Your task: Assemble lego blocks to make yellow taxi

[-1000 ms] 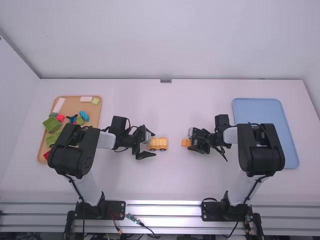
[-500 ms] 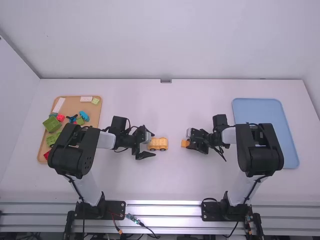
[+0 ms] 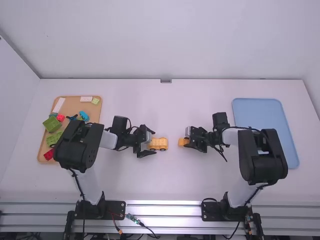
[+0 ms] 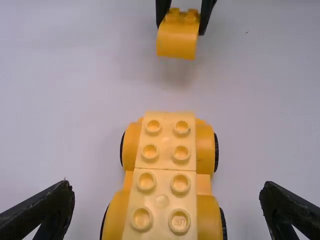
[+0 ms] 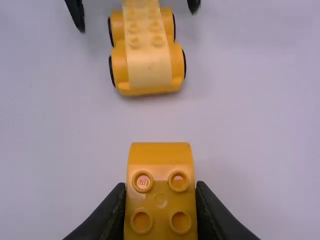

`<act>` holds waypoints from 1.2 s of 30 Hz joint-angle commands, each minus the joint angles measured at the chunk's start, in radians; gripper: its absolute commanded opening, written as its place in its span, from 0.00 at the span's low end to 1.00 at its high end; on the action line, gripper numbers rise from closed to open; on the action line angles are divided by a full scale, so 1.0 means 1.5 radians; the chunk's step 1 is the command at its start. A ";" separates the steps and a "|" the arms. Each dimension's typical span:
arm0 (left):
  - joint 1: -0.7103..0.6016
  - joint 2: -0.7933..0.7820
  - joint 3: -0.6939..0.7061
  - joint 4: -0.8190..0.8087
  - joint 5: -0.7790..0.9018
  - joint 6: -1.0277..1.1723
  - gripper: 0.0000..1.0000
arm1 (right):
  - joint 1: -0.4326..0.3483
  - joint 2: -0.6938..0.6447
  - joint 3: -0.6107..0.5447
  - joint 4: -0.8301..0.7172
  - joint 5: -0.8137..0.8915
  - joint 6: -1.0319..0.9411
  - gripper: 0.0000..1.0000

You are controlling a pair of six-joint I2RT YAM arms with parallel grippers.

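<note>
1. One tan tray (image 3: 72, 104), to the left of my left claw, well apart from it. Contents include a long white piece (image 3: 59, 105), a white block (image 3: 86, 99), a light green block (image 3: 95, 101), a red block (image 3: 61, 118), a blue piece (image 3: 84, 116) and a large green block (image 3: 51, 124).

2. One left claw (image 3: 154, 143), black, two fingers. I have it spread wide, with nothing gripped; in its own wrist view a gap shows on each side between finger and toy.

3. One yellow car base (image 4: 160, 162), wheels down on the white table (image 3: 165, 180). It lies in line with the left claw's opening, its near end between the fingers and the rest extending toward the right claw. Studs up, black-rimmed wheels along both sides, smooth rounded end facing the right claw.

4. One orange-yellow block (image 5: 160, 200), four studs on top, curved smooth face toward the car base. It is held in the right claw, apart from the car base and raised above the table.

5. One right claw (image 3: 187, 138), black, two fingers, closed against both sides of that block.

6. One blue tray (image 3: 257, 111), to the right of my right claw, well apart from it.
</note>
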 commanded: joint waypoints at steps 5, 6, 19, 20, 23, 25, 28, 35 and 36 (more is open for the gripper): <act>-0.012 0.037 0.006 0.027 0.031 -0.003 0.99 | 0.037 -0.017 -0.002 0.022 -0.054 0.003 0.28; -0.014 0.043 0.012 0.025 0.031 0.003 0.99 | 0.042 -0.017 0.001 0.032 -0.063 0.019 0.28; -0.029 0.090 0.084 -0.037 0.038 0.009 0.93 | 0.083 -0.017 0.027 0.061 -0.071 0.070 0.24; -0.030 0.090 0.084 -0.039 0.038 0.009 0.93 | 0.083 -0.017 0.027 0.066 -0.072 0.077 0.24; -0.031 0.090 0.073 -0.033 0.037 0.009 0.86 | 0.085 -0.017 0.027 0.087 -0.090 0.098 0.23; -0.031 0.090 0.065 -0.020 0.036 0.008 0.84 | 0.086 -0.016 0.027 0.089 -0.100 0.097 0.22; -0.031 0.090 0.046 0.014 0.036 0.008 0.80 | 0.086 -0.016 0.027 0.087 -0.106 0.095 0.21; -0.031 0.090 0.025 0.052 0.023 0.000 0.64 | 0.086 0.025 0.028 0.165 -0.142 0.163 0.21; -0.031 0.090 0.025 0.052 0.024 0.001 0.63 | 0.086 0.032 0.027 0.171 -0.144 0.162 0.21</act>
